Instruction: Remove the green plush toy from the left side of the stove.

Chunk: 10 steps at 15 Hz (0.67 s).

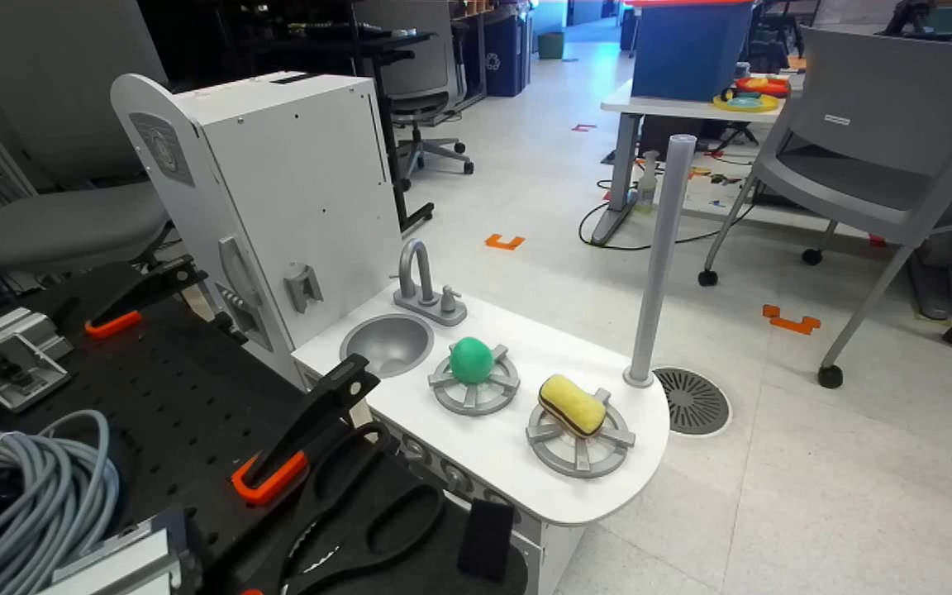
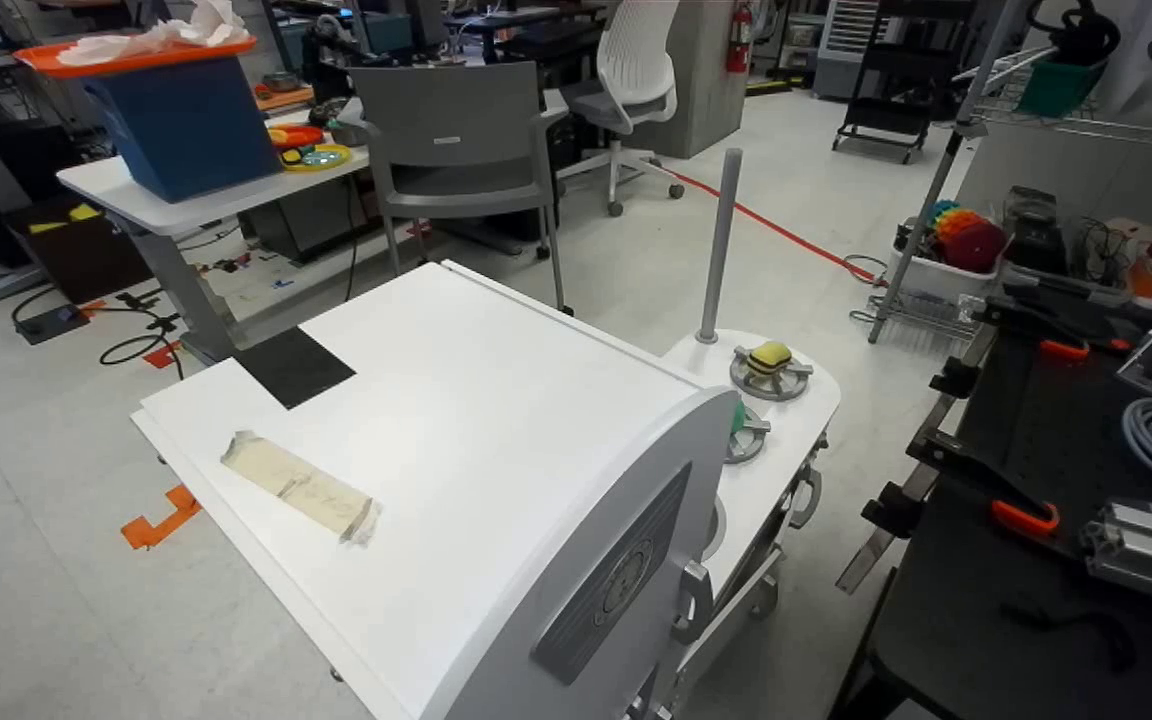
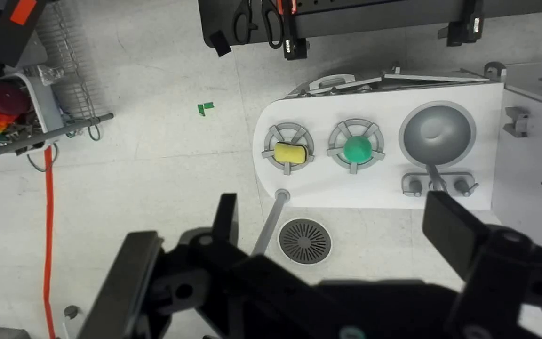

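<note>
The green plush toy (image 1: 471,360) rests on a grey ringed burner of the white stove (image 1: 492,446), the burner nearer the sink. In the wrist view the toy (image 3: 357,149) lies on its burner on the stove (image 3: 320,188), ahead of my fingers. In an exterior view the tall cabinet hides most of the toy (image 2: 739,417); the stove (image 2: 791,440) is partly hidden too. My gripper (image 3: 335,216) shows only in the wrist view. It is wide open and empty, its fingers apart above the floor side of the counter, not touching the toy.
A yellow oblong toy (image 3: 290,153) sits on the other burner. A grey post (image 3: 271,221) rises from the counter corner. The sink (image 3: 412,134) and faucet (image 3: 435,179) adjoin the tall white cabinet (image 3: 541,155). A black table (image 3: 346,23) with scissors and clamps stands opposite.
</note>
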Each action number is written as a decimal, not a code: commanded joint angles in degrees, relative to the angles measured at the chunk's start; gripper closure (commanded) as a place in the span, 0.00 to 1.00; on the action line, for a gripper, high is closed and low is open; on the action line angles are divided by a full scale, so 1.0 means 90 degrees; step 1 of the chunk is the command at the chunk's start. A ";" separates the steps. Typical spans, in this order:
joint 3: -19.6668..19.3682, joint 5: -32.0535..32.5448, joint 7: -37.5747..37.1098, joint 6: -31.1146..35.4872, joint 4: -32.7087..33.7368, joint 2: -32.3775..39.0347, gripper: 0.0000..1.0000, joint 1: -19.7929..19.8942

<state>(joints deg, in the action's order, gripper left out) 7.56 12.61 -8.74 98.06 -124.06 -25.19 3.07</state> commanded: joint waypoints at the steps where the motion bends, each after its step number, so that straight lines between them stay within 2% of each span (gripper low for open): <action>1: -0.0118 0.0050 -0.0048 -0.0026 0.0016 0.0014 0.00 -0.0150; 5: -0.0118 0.0050 -0.0048 -0.0026 0.0016 0.0014 0.00 -0.0150; 7: -0.0131 0.0179 -0.0010 0.0364 -0.0010 0.0414 0.00 -0.0148; 10: -0.0081 0.0457 -0.0270 0.1239 -0.0080 0.1415 0.00 -0.0086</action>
<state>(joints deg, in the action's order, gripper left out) 7.20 13.57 -8.79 103.16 -125.26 -20.98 2.68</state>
